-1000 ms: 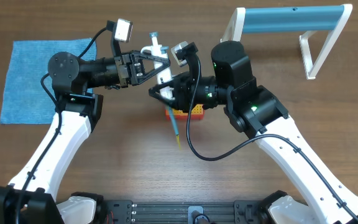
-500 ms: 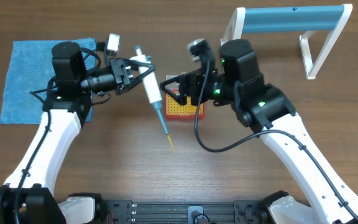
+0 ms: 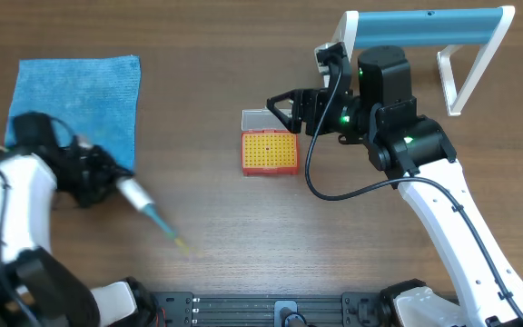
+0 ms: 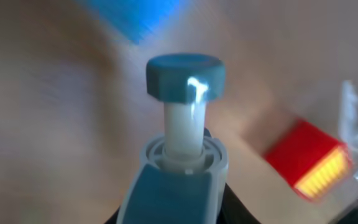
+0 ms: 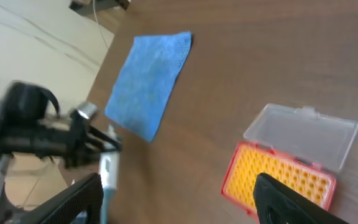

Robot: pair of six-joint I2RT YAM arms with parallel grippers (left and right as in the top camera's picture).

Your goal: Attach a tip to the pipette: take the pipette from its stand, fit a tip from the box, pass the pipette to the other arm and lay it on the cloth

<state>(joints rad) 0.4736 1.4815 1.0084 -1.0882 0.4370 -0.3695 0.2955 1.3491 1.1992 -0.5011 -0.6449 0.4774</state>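
Two arms work over a wooden table (image 3: 243, 263), the left one at the left edge of the top view and the right one reaching up the right half. Along the upper right runs the white stand (image 3: 425, 25) with its blue bar, with no pipette on it. In the upper left lies the blue cloth (image 3: 80, 100), spread flat. Just right of centre sits the red tip box (image 3: 269, 153) with its yellow insert showing, and its clear lid (image 3: 256, 117) is folded back on the wood above it. The right gripper (image 3: 280, 111) hangs just above and right of the box, released, its two fingers spread wide with nothing between them. In the lower left, the left gripper (image 3: 96, 173) is clenched around the pipette (image 3: 139, 197), at the cloth's lower right corner. The pipette slants down to the right over bare wood below the cloth, and whether it touches the table cannot be told. Its blue plunger knob (image 4: 185, 76) stands up in the left wrist view. At the pipette's lower end sits a pale yellow tip (image 3: 179, 242).
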